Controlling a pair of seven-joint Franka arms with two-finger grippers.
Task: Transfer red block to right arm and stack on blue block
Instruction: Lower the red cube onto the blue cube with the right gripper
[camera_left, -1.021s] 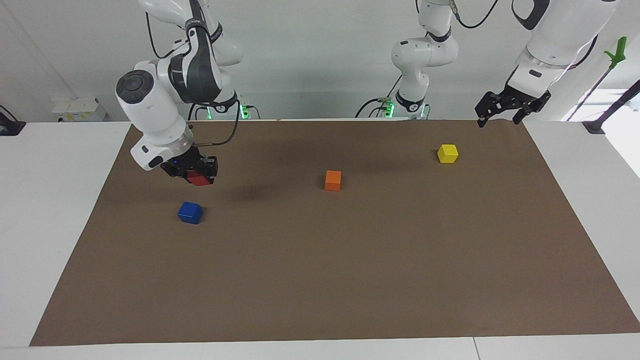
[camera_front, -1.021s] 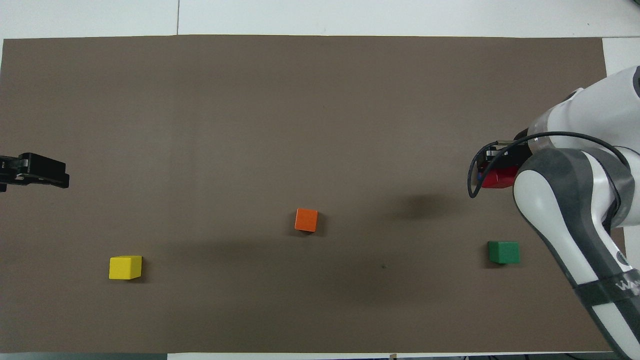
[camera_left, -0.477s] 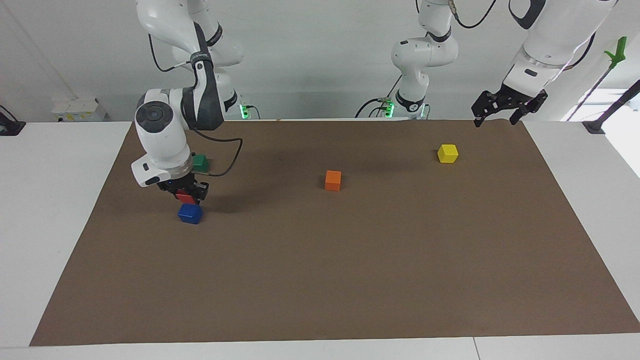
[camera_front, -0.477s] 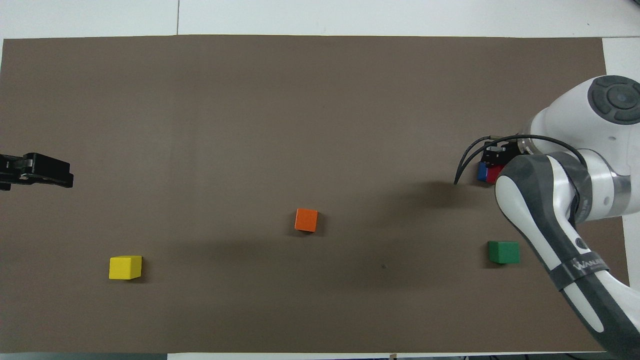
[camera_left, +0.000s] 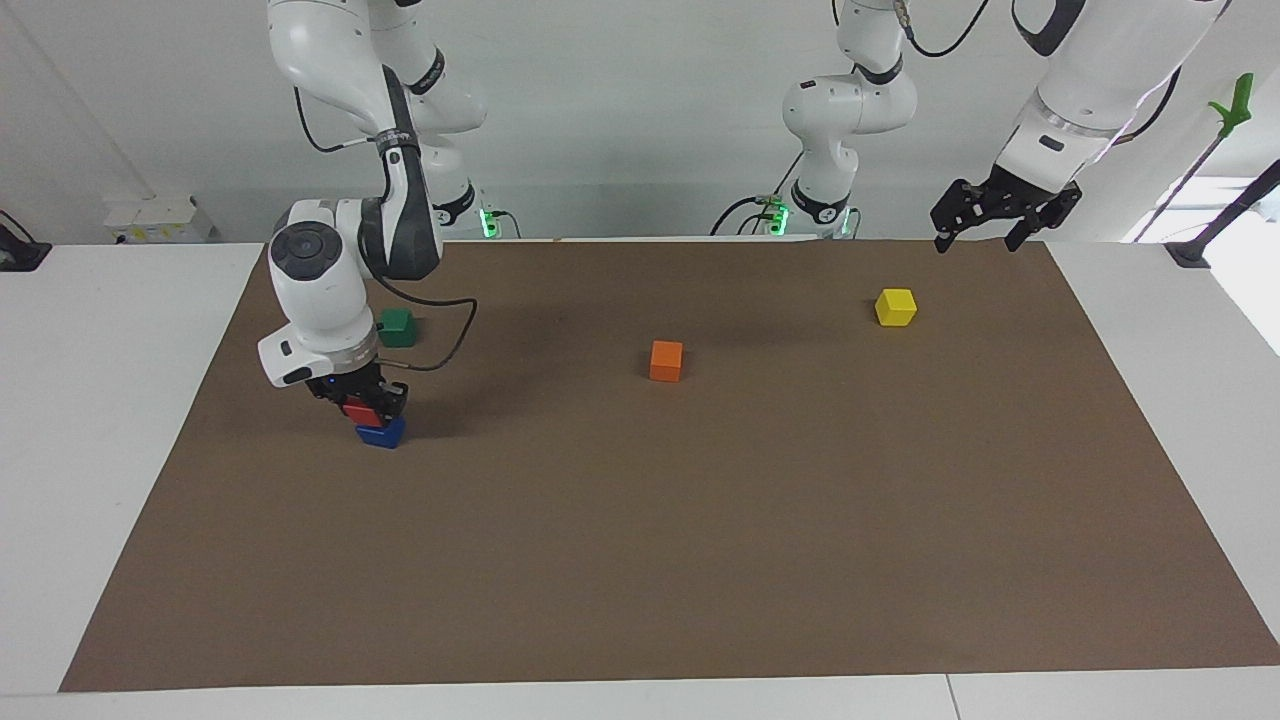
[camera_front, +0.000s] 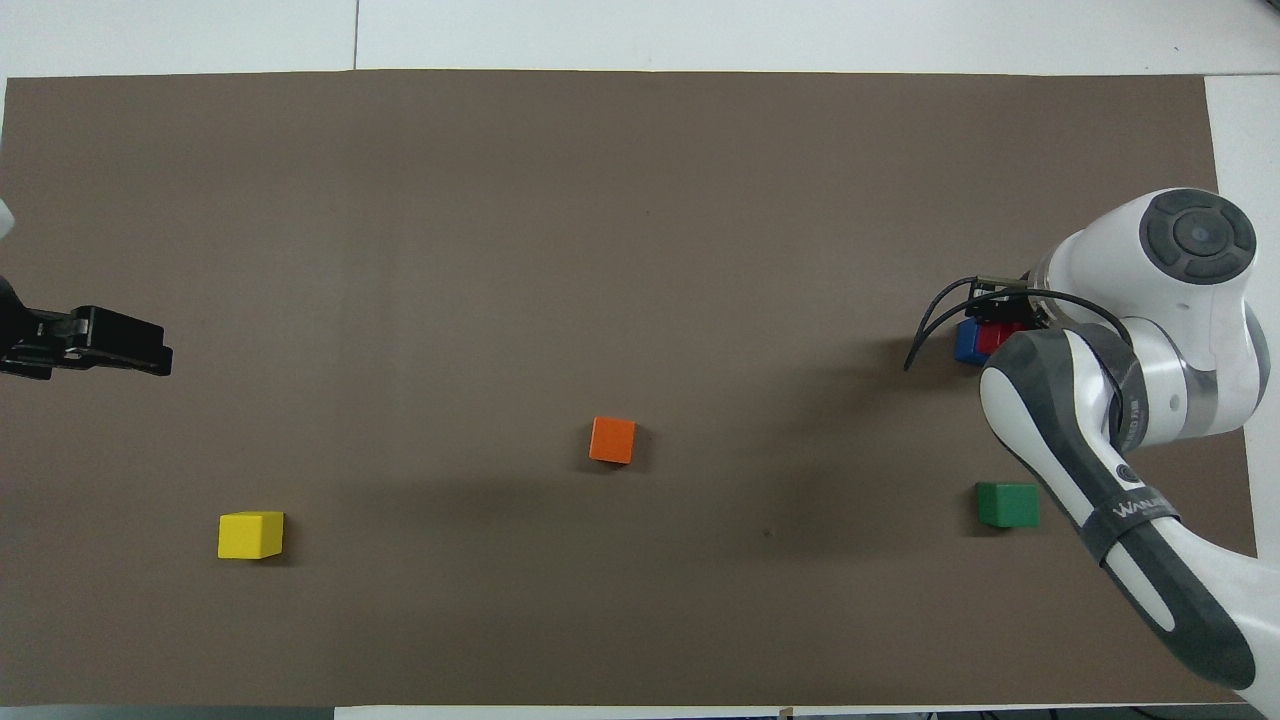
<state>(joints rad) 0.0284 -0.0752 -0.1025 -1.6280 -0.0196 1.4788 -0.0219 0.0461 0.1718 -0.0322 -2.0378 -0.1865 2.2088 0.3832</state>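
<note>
My right gripper (camera_left: 366, 404) is shut on the red block (camera_left: 362, 412) and holds it on top of the blue block (camera_left: 382, 434), at the right arm's end of the brown mat. In the overhead view the right gripper (camera_front: 1000, 322) and arm cover most of the red block (camera_front: 992, 339) and the blue block (camera_front: 965, 343). My left gripper (camera_left: 977, 222) waits open and empty in the air above the mat's edge near the yellow block (camera_left: 895, 306); it also shows in the overhead view (camera_front: 95, 340).
An orange block (camera_left: 666, 360) lies mid-mat. A green block (camera_left: 397, 327) lies nearer to the robots than the blue block, close beside the right arm. The brown mat (camera_left: 700, 560) covers the white table. In the overhead view show the orange block (camera_front: 612, 440), green block (camera_front: 1007, 504) and yellow block (camera_front: 250, 534).
My right gripper has come down with the red block from above and set it onto the blue block. The left gripper has drifted slightly toward the table's middle.
</note>
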